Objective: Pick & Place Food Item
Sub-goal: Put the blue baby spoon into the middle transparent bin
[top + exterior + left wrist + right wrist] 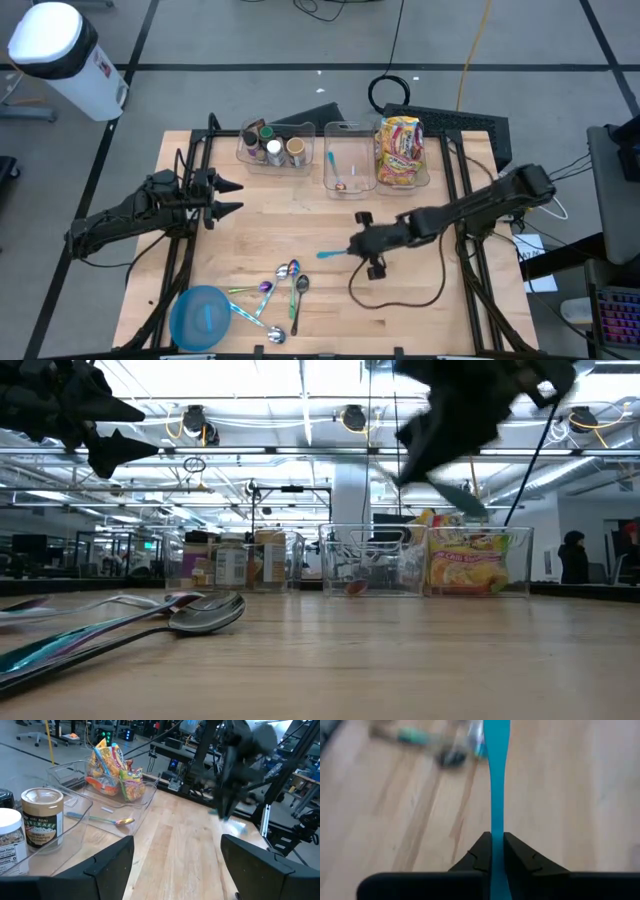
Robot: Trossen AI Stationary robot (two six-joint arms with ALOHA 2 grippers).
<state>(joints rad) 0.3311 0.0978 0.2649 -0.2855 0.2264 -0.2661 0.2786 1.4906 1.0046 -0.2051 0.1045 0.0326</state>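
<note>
Gripping a blue utensil handle (497, 795) edge-on, the right claw (497, 851) holds it above the bench (420, 310) for carrying, while the left claw (228, 196) waits released.

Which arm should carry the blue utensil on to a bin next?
Right, probably. The right gripper is already shut on the blue utensil, lifted off the table mid-table. The left gripper hovers open and empty by the jar bin, farther off.

Right gripper (352, 250) jaws clamped mid-table; left gripper (236, 197) jaws apart
</note>
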